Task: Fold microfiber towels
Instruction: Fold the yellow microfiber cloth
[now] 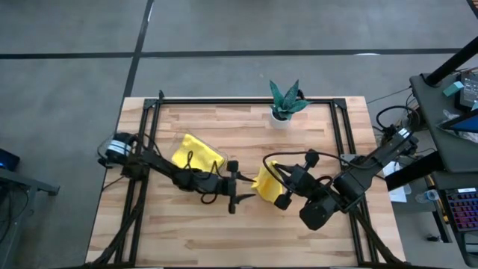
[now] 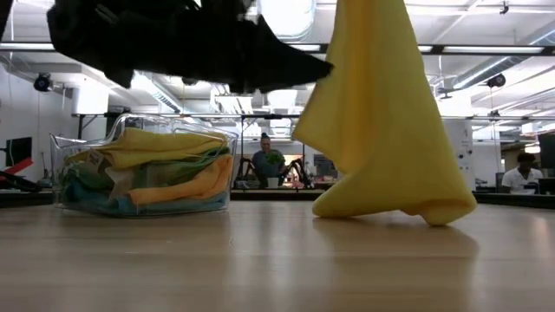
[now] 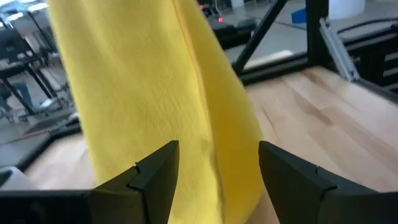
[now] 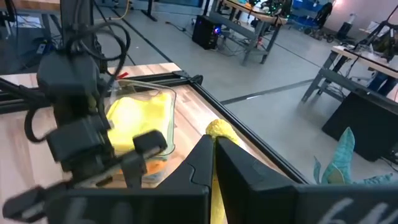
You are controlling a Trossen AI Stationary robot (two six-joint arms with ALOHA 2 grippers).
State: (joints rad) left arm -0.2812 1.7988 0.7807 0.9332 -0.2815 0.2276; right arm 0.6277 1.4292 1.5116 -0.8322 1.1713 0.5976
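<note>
- Yellow microfiber towel (image 2: 381,130) hanging above mid-table, lower end bunched on the wooden table (image 1: 187,232)
- Pinched at its top corner by the right gripper (image 4: 214,144), fingers clamped tight on the cloth
- Left gripper (image 3: 217,165) half open beside the hanging cloth, fabric between the fingers, nothing grasped
- Heaped in the clear tray (image 2: 143,169) near the left arm: more towels, yellow uppermost
- Teal plant (image 1: 286,99) at the far edge
</note>
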